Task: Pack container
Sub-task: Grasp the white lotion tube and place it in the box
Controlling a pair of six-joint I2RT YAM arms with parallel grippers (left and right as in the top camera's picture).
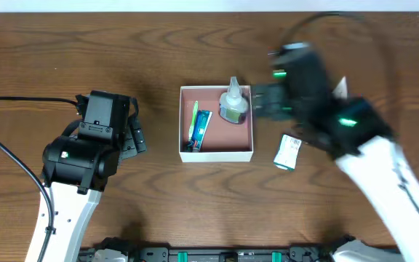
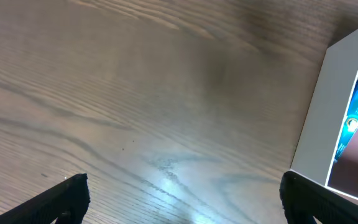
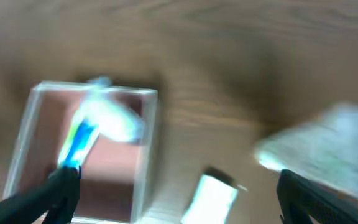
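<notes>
At the middle of the wood-grain surface (image 1: 64, 44), we see the container (image 1: 217, 154) holding a green toothbrush (image 1: 193, 120), a blue tube (image 1: 203, 127) and a capped bottle (image 1: 233, 108), while a small green-and-white carton (image 1: 288, 151) lies outside it, just beside its wall toward the right edge. We judge packing well along, the carton and a white tapered item left out. The right tool (image 3: 176, 193), blurred, hangs over container and carton with its fingers (image 3: 61, 186) spread wide and nothing between them; the left tool (image 2: 182, 193) sits toward the left edge, equally wide and empty. The next move, as we read it, calls for the right tool to drop over the white tapered item further right, close across its narrow sides and lift it clear of the thin wall onto bare pink floor. Dark brown grain shows a patch of glare; of the room we see only a pale strip past the far edge.
</notes>
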